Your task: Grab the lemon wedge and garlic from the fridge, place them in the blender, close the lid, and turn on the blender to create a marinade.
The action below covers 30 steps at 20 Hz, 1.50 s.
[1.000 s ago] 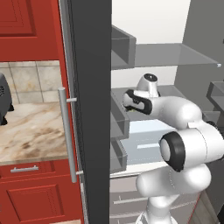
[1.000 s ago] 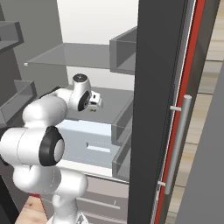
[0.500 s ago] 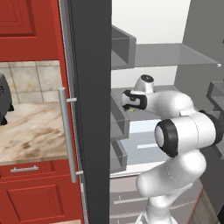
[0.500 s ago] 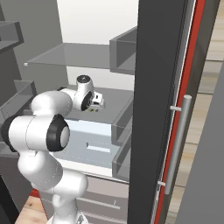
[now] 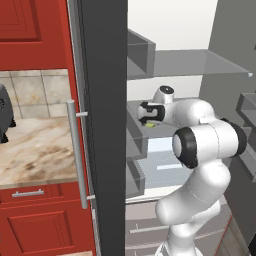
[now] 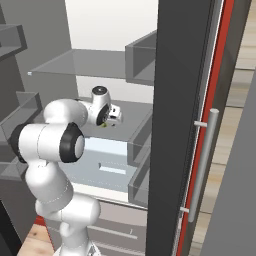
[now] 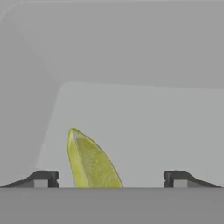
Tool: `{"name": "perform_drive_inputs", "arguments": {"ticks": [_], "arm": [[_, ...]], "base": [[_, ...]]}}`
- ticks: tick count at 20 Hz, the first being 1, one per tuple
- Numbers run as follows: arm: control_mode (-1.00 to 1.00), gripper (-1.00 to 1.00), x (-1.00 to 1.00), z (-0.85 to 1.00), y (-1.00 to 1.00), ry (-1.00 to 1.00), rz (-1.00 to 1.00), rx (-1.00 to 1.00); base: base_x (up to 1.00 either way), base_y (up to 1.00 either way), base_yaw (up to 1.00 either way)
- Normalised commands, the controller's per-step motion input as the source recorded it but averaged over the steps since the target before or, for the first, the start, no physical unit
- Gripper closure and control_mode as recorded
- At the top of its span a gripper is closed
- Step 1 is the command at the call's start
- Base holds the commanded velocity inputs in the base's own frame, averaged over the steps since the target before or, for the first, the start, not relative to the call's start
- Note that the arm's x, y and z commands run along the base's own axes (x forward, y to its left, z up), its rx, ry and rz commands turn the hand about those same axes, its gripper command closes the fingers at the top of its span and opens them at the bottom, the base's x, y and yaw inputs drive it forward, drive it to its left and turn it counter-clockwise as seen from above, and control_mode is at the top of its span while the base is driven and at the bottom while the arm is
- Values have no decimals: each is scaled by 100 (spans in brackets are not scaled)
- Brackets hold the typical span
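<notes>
Gripper: the gripper (image 7: 111, 178) reaches into the fridge (image 5: 107, 125) over a grey inner shelf, its jaws spread wide with nothing between them gripped — the two dark fingertips (image 7: 43, 178) stand far apart at the bottom of the hand view
Lemon wedge: the lemon wedge (image 7: 89, 161) lies on the grey shelf (image 7: 144, 127) between the fingertips, closer to the left one in the hand view, with its pointed end away from the camera; from the base views it shows as a small yellow-green speck just beneath the hand (image 5: 150, 125) (image 6: 104, 124)
Fridge: open — a glass shelf (image 5: 200, 62) above the hand, a pale blue-white drawer (image 6: 102, 165) below it, door bins (image 5: 136, 52) at the side
Surroundings: red cabinets (image 5: 30, 20) and a marbled counter (image 5: 35, 155) left of the fridge in the left base view
</notes>
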Motion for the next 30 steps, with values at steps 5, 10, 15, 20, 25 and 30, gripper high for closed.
{"name": "perform_drive_inputs", "arguments": {"ticks": [5, 10, 15, 20, 25, 30], "arm": [[-100, 100, -37, -71, -5, 0, 0, 0], [-100, 100, -1, -42, -4, -3, 0, -1], [-100, 100, -31, -19, 0, -4, 0, -1], [-100, 100, -97, -11, 0, -11, 0, 0], [-100, 100, -100, 31, 0, -22, -9, 0], [-100, 100, -100, 100, 18, -14, -13, -4]], "base": [[0, 0, 0], [0, 0, 0], [0, 0, 0], [0, 0, 0], [0, 0, 0], [0, 0, 0]]}}
